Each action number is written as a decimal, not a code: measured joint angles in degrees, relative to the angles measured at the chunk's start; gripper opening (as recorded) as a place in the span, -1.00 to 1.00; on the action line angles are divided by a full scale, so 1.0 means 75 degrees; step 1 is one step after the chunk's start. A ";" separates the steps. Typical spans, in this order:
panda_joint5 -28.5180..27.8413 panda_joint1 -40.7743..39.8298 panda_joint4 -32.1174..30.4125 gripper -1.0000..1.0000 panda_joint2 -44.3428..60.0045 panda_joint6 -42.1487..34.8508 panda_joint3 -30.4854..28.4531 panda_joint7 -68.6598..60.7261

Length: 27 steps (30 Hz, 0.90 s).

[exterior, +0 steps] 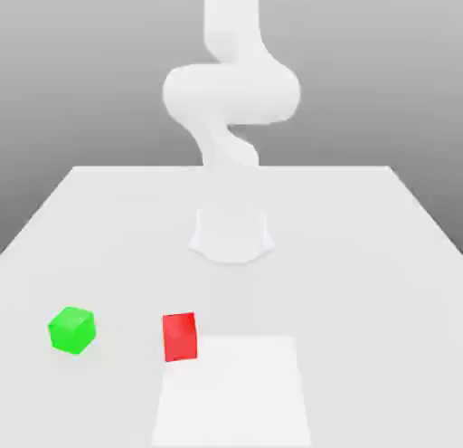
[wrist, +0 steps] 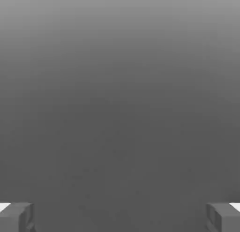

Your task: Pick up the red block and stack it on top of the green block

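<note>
Exterior view: smooth, matte red block (exterior: 180, 337) and green block (exterior: 72, 330); hand view: gripper (wrist: 120, 218) spread wide, grasping nothing.

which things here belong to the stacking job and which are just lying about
For the job:
- red block
- green block
- gripper, open

Not part of it:
- pale square patch on the table

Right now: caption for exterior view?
Panda arm over a pale table, red block and green block unstacked.
</note>
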 joint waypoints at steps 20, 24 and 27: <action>0.0262 -0.0406 -0.4054 0.00 0.5747 0.4332 -0.1208 -0.3031; 0.0994 -0.1007 -0.3922 0.00 0.6904 0.5305 -0.0431 -0.3590; 0.1057 -0.1110 -0.3901 -1.00 0.7058 0.5435 -0.0314 -0.3639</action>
